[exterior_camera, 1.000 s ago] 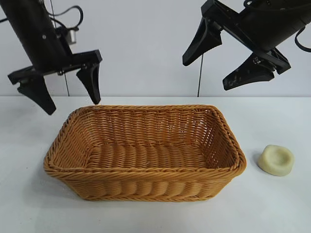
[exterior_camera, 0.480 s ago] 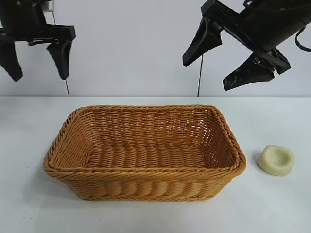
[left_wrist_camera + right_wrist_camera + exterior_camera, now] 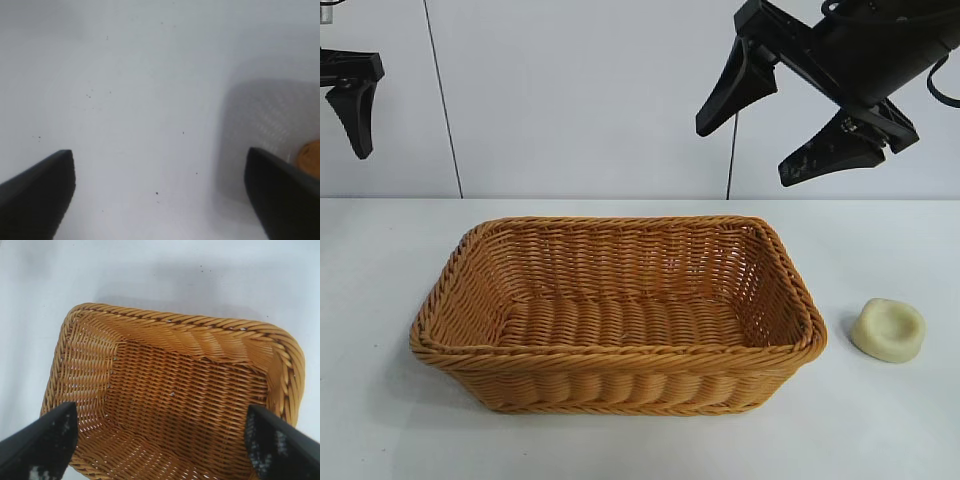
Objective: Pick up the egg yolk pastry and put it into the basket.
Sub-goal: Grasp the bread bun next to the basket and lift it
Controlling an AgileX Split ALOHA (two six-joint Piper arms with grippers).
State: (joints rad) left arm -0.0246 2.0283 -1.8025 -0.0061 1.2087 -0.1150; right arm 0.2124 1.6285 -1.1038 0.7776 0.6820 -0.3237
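The large rectangular woven wicker basket (image 3: 618, 312) is orange-brown, its weave ribbed in rows under a braided rim. The small rounded egg yolk pastry (image 3: 888, 329) is pale cream-yellow and plain. The surface (image 3: 880, 430) is white; both hands are matte black.

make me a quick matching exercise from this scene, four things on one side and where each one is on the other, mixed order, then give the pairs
Things:
1. egg yolk pastry
2. basket
3. left gripper
4. right gripper

Places:
A. raised at the far left edge of the exterior view, open
B. middle of the table, nothing inside
C. on the table, right of the basket, apart from it
D. raised above the basket's right end, open

Pairs: 1-C, 2-B, 3-A, 4-D
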